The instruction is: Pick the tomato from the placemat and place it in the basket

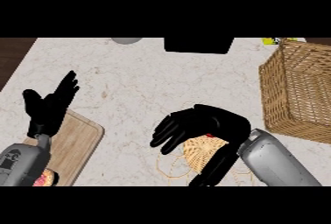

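Right hand [205, 127] at lower centre, curled down over the tomato [209, 135], only a red sliver peeking out above the woven placemat [200, 153]. Basket [298, 89] at right edge. Left hand [48, 107] resting open, left side

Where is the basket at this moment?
In the head view, the basket stands at the counter's right edge, beyond the right hand.

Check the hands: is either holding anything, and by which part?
Cannot tell for the right hand: it arches over the placemat, only a red sliver of tomato showing beneath. Left hand is open, holding nothing.
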Action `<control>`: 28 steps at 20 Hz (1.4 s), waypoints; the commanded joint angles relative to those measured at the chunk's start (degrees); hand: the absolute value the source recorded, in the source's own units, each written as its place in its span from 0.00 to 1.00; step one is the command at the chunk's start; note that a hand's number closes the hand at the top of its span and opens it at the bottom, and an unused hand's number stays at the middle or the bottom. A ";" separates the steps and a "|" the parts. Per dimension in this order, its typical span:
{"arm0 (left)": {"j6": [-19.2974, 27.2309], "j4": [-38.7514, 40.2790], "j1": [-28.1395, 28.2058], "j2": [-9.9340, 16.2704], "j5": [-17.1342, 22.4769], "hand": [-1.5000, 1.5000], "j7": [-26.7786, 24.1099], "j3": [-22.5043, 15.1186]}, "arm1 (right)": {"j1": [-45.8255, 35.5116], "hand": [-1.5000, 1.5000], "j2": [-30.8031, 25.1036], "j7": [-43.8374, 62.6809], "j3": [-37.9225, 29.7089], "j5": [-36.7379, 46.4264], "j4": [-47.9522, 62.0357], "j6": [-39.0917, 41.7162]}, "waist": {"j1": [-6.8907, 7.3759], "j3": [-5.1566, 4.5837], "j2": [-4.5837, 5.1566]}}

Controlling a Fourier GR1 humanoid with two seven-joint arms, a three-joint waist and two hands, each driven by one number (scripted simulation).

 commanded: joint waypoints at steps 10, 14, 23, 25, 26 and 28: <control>-2.92 0.21 0.90 2.54 1.77 0.50 3.08 4.35 | -16.28 0.00 -11.24 24.19 -4.67 12.59 -8.18 3.62 | -3.35 -0.26 -0.96; -1.60 -0.82 0.52 1.28 0.91 0.50 3.54 3.83 | -23.19 0.00 -13.57 34.63 -6.62 15.54 -6.02 5.65 | -2.97 -0.23 -0.83; -2.04 -1.23 0.98 0.12 -0.17 0.50 3.48 4.63 | -31.89 0.00 -19.31 29.32 -7.35 11.19 6.39 28.80 | -2.58 -0.12 -0.31; -2.39 -1.88 4.62 -1.04 -1.19 0.50 0.64 3.99 | -32.08 0.00 -21.35 25.63 -8.97 12.79 8.84 31.51 | -2.34 -0.12 -0.26; -3.98 -3.41 4.01 1.33 -0.09 0.50 3.08 5.92 | -30.51 0.00 -19.64 26.27 -8.87 13.73 6.96 31.21 | -2.53 -0.10 -0.40; -2.63 -4.52 3.30 0.60 -1.20 0.50 3.60 5.28 | -31.97 0.00 -24.02 21.61 -12.80 10.71 10.80 36.24 | -2.52 -0.09 -0.36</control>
